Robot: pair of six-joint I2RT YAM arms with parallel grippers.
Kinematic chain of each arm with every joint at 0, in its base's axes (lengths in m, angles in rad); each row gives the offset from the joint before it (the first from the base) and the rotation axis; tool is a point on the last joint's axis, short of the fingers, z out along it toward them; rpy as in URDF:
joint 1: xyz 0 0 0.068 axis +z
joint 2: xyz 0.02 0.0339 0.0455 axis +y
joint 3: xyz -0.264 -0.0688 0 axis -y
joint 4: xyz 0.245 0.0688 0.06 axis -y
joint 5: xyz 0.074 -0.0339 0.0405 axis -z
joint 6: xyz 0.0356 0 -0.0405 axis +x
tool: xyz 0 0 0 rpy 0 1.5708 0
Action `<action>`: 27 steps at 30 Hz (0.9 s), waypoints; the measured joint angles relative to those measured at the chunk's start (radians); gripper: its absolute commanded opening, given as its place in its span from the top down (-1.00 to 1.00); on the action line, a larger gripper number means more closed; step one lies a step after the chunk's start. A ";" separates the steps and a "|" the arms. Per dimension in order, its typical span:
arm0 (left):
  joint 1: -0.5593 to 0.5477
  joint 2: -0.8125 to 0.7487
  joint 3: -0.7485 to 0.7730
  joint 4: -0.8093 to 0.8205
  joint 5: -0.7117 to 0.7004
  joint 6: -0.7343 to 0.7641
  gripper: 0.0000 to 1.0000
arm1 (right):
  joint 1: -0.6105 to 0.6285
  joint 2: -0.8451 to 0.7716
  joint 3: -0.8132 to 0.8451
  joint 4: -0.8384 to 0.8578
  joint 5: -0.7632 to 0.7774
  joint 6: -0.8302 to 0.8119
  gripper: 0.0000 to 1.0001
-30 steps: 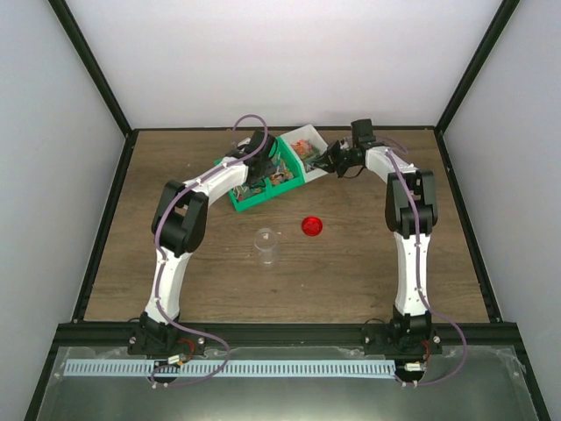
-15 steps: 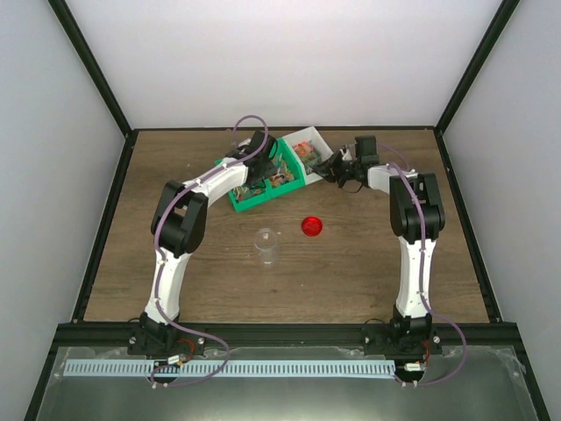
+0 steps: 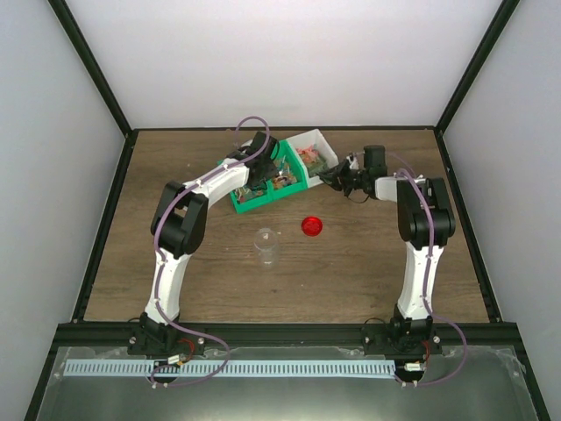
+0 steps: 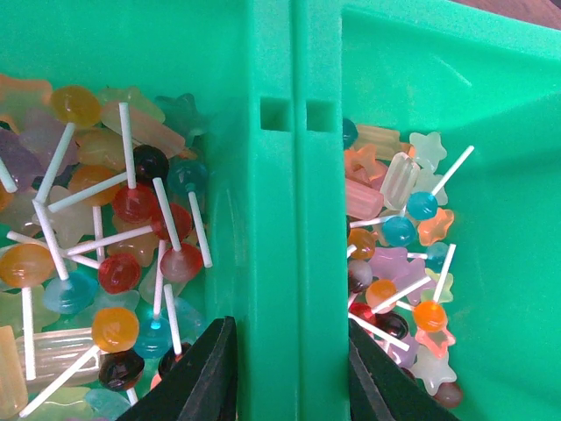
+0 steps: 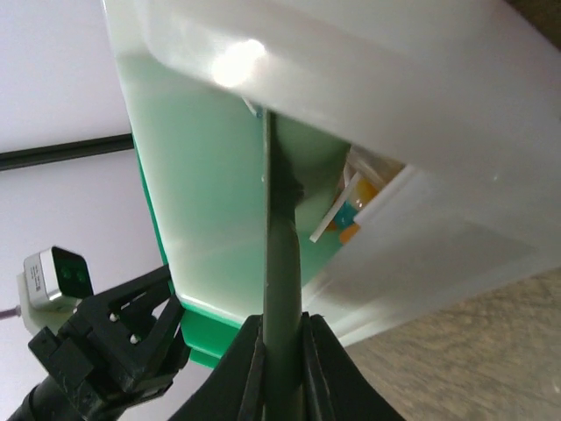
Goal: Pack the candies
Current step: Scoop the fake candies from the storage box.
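The candies (image 4: 131,254) are lollipops and jelly sweets in mixed colours, filling two joined green bins (image 4: 294,175) on both sides of their shared double wall. My left gripper (image 4: 289,351) is shut on that wall, one jaw in each bin. More candies (image 3: 308,155) lie in the white bin (image 3: 321,141) beside the green bins (image 3: 250,200). My right gripper (image 5: 282,329) is shut on the wall of the translucent white bin (image 5: 394,105). From above, the left gripper (image 3: 259,171) and right gripper (image 3: 336,176) flank the bins.
A clear jar (image 3: 267,247) stands upright in the middle of the wooden table (image 3: 193,265). A round red lid (image 3: 311,226) lies flat to its right. The bins sit near the back edge, with black frame posts at the corners.
The right arm has swung right, its gripper still holding the white bin. The white bin has settled flatter and slightly right. The left gripper keeps hold of the green bins.
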 measured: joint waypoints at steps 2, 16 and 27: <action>0.000 -0.002 -0.001 0.000 0.004 0.000 0.92 | -0.004 -0.011 -0.028 0.021 -0.008 0.000 0.99; -0.001 -0.005 -0.003 -0.002 0.023 0.002 0.92 | -0.029 -0.052 -0.163 0.214 -0.064 0.032 0.99; -0.001 -0.014 -0.014 0.003 0.045 0.018 0.92 | -0.061 -0.091 -0.254 0.389 -0.131 0.104 0.99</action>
